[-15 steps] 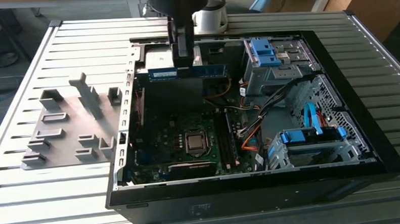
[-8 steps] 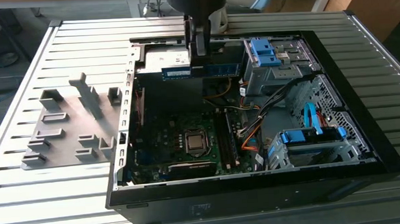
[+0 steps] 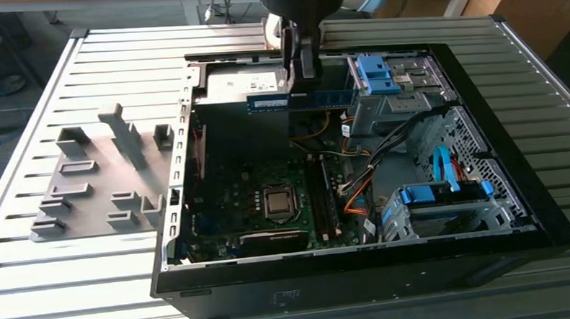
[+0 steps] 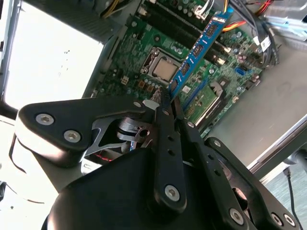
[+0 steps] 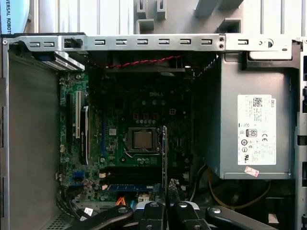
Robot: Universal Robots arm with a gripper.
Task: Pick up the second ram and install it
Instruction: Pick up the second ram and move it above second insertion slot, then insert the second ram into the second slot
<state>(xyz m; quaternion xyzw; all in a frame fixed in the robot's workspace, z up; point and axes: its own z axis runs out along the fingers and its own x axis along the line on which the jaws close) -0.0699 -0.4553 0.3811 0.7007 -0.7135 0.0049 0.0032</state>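
- Above the open black computer case [image 3: 518,214], toward its twelve o'clock edge in the exterior view, the black two-fingered pincer [image 3: 304,83] hung from the arm. Its jaws were closed to the thickness of a long, thin blue-green memory stick [image 3: 328,98] and clamped on it.
- The memory stick lay level in the air, gripped near its middle, with its ends pointing to nine and three o'clock in that view.
- In the second wrist view the pincer [image 4: 166,99] pinched the stick [image 4: 196,52], and its row of small dark chips faced the camera.
- In the first wrist view the stick [image 5: 164,153] showed edge-on, running out from the pincer [image 5: 165,186].
- The square silver processor socket [image 3: 279,201] sat on the green motherboard [image 3: 224,198] inside the case, at six o'clock from the stick.
- A grey plastic fixture with upright blocks [image 3: 103,174] stood on the slatted metal table [image 3: 79,284], at nine o'clock from the case.
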